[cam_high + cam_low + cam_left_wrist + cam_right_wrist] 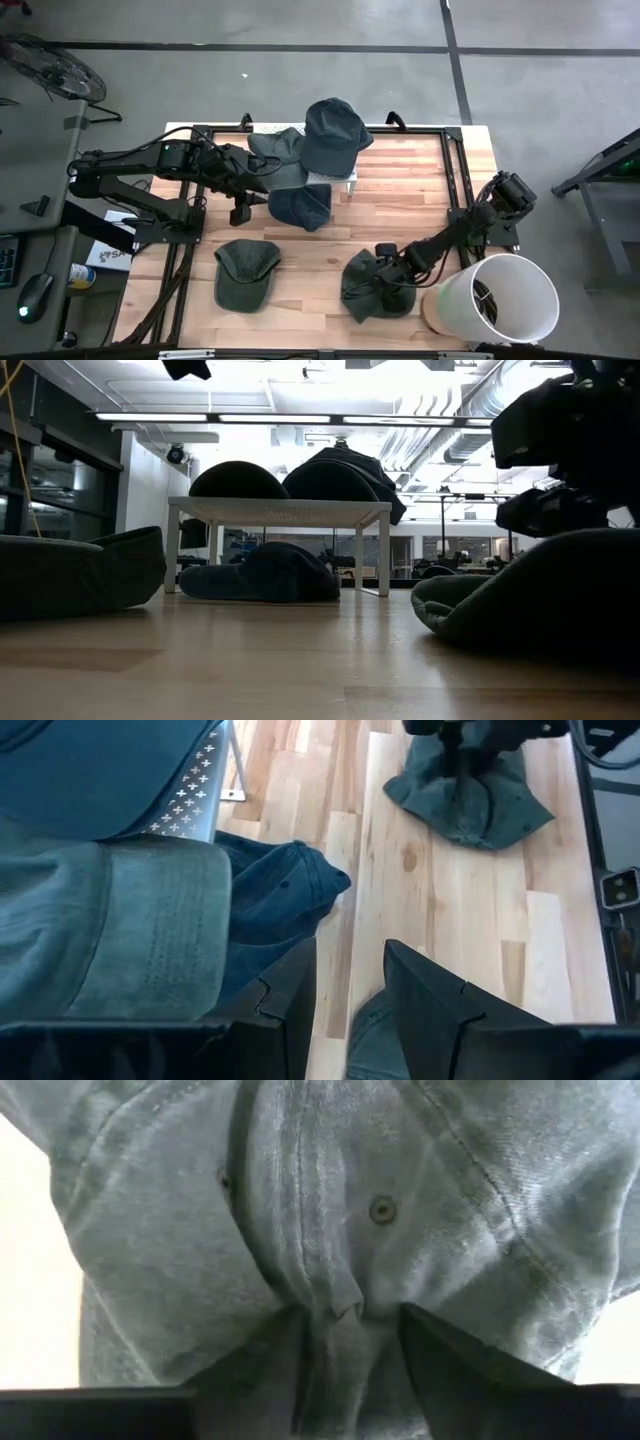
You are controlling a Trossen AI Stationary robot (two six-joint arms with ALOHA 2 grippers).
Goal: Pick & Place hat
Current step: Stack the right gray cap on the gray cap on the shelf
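Right pincer (385,262) low right of frame, pinching fold of crumpled hat (372,288) on worktop (400,200). Left pincer (240,212) centre left, fingers apart, holding nothing, beside dark blue cap (300,206).

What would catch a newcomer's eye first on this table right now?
Probably the right gripper, pressed down into a crumpled dark cap at the table's front right, its fingers pinching a fold of cloth beside a big white bucket. Next, the small white stand at the back with two caps piled on top and another cap lying below it, where the left gripper hangs open.
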